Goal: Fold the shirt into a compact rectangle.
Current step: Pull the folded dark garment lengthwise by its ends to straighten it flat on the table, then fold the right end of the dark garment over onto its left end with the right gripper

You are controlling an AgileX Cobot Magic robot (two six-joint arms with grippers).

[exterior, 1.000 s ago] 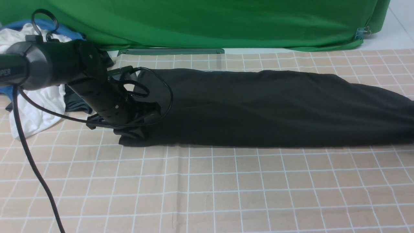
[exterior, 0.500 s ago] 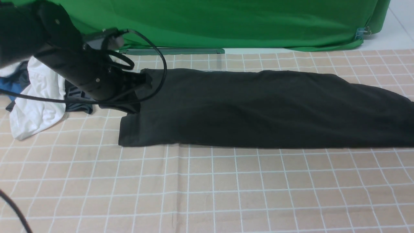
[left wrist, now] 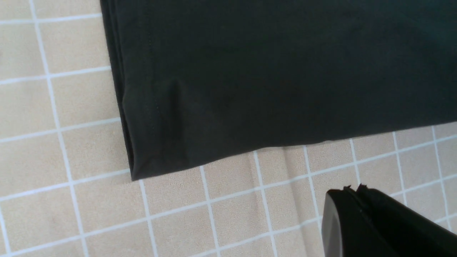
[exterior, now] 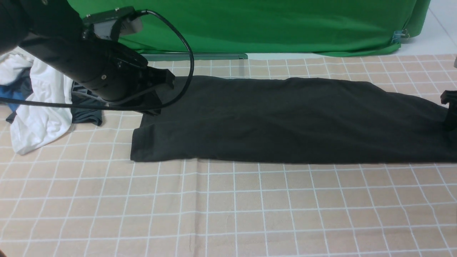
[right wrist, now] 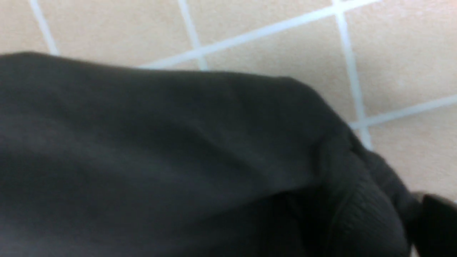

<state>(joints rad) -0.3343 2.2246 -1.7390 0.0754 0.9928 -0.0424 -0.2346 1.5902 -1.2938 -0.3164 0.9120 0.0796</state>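
1. The shirt (exterior: 285, 121) is lying as a long, narrow black band across the far half of the checked tablecloth (exterior: 228, 207). It is running from near the pile of clothes (exterior: 39, 117) on the far left out to the right edge.
2. Its sides are looking tucked in lengthways, and the left end is showing a neat, square, layered corner in the left wrist view. By my reading the lengthways folds are done and the crosswise folds, end over end, are coming up.
3. The left claw (exterior: 165, 80) is hanging well above the far left end of the band. Its jaws are pressing together and holding nothing.
4. The right claw (exterior: 450, 109) is sitting at the right end of the band, half out of view. Its wrist camera is looking very closely at a ribbed, bunched edge of the fabric. I cannot tell whether it is wide, narrow or pinching cloth.
5. The next move is probably calling for a firm pinch on every layer at one end. That end is then needing to be lifted and carried across the band, with both long edges lining up.
6. The left claw is needing to widen before it can take a corner.
7. The bunched right end is risking a crooked fold unless it is being flattened as it goes over.
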